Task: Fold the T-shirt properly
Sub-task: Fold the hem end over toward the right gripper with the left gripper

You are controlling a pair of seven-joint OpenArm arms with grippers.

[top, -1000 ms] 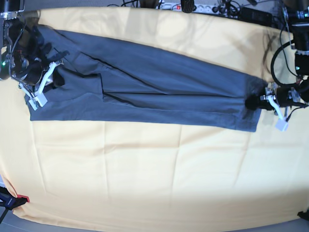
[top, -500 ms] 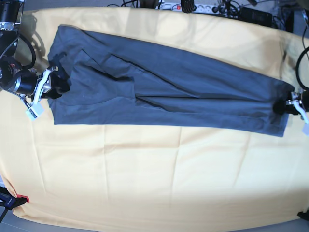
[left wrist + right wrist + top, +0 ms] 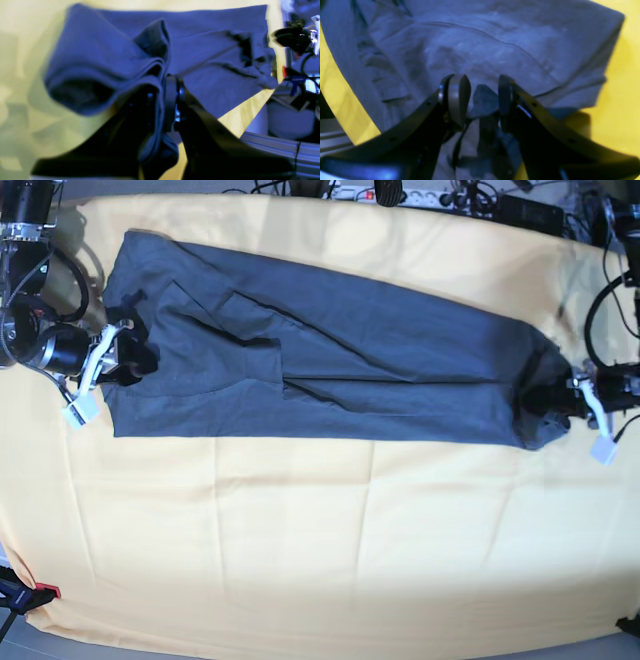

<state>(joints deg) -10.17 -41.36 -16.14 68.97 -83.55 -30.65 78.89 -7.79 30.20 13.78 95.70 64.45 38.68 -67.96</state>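
The dark slate-blue T-shirt (image 3: pixel 330 350) lies folded into a long band across the far half of the yellow tablecloth (image 3: pixel 320 530). My left gripper (image 3: pixel 548 402) is at the band's right end, where the cloth is bunched up. In the left wrist view it (image 3: pixel 161 100) is shut on a fold of the shirt (image 3: pixel 200 37). My right gripper (image 3: pixel 128 365) is at the band's left end. In the right wrist view its jaws (image 3: pixel 480 96) stand apart with a hump of the shirt (image 3: pixel 482 37) between them.
A power strip and cables (image 3: pixel 400 195) lie along the table's far edge. A red clamp (image 3: pixel 40 590) sits at the front left corner. The tablecloth's front half is bare yellow cloth.
My left gripper has moved left, slackening and bunching the shirt's right end. My right gripper has shifted slightly right. The shirt's left end has shifted right with it.
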